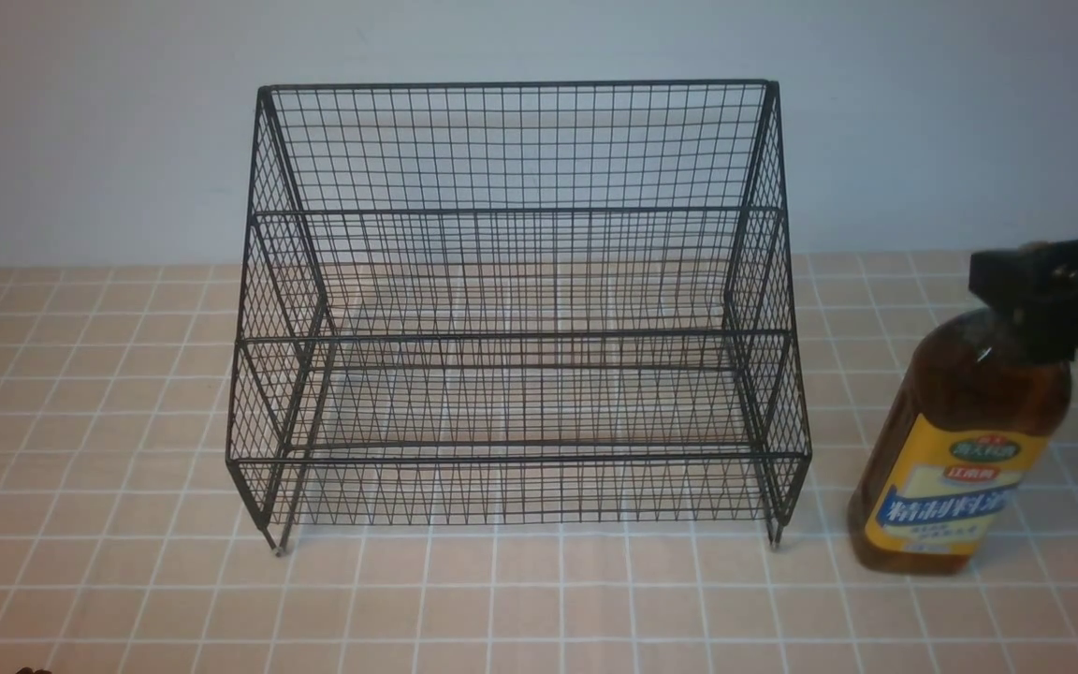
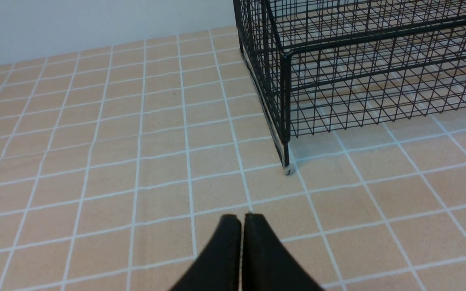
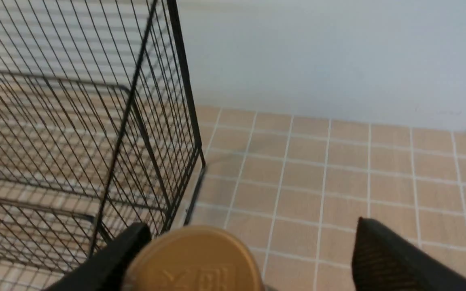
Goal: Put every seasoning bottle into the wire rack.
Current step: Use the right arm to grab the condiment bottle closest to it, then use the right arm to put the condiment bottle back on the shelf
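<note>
The black wire rack stands mid-table with both tiers empty. The seasoning bottle, amber with a yellow and blue label, stands on the tiles to the right of the rack, its top leaning right. My right gripper is at the bottle's top and hides the cap in the front view. In the right wrist view the gripper is open wide. The tan cap lies against one finger, far from the other. My left gripper is shut and empty over the tiles, near the rack's corner foot.
The table is covered in a tan tiled cloth. A pale wall stands close behind the rack. The rack's side mesh is well to the left of the bottle cap.
</note>
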Controlling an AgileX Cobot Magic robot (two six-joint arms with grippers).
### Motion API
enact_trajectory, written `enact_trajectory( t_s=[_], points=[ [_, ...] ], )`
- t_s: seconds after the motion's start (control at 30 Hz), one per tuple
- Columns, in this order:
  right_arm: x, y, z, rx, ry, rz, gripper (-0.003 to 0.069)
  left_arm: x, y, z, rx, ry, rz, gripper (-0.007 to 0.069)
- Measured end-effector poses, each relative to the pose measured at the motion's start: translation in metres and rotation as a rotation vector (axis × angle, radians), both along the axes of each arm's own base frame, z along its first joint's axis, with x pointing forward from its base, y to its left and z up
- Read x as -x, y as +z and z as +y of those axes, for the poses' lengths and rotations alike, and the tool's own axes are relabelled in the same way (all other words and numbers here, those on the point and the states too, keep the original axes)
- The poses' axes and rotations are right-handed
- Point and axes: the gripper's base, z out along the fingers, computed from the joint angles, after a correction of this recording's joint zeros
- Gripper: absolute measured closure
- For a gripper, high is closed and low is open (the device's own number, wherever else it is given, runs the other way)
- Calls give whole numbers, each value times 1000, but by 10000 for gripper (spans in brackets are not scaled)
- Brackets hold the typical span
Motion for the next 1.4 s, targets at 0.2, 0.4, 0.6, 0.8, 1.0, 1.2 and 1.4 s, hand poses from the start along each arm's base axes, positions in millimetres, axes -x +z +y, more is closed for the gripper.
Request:
enact_trajectory(
  t_s=[0.2,0.4,0.6,0.8,1.0,1.2,1.4],
  points=[
    [-9,-9,3,19,18,32,347,0,0,0,1,0,0,634],
    [-5,-4,3,50,37,7,347,0,0,0,1,0,0,634],
    [17,33,4,107,106,-98,347,0,0,0,1,0,0,634],
    [28,108,8,88,154,-266,348,0,0,0,1,0,0,634],
    [35,162,14,4,199,-366,348,0,0,0,1,0,0,634],
    [19,160,24,-106,271,-304,348,0,0,0,1,0,0,634],
    [10,153,44,-94,362,-299,348,0,0,0,1,0,0,634]
  ],
)
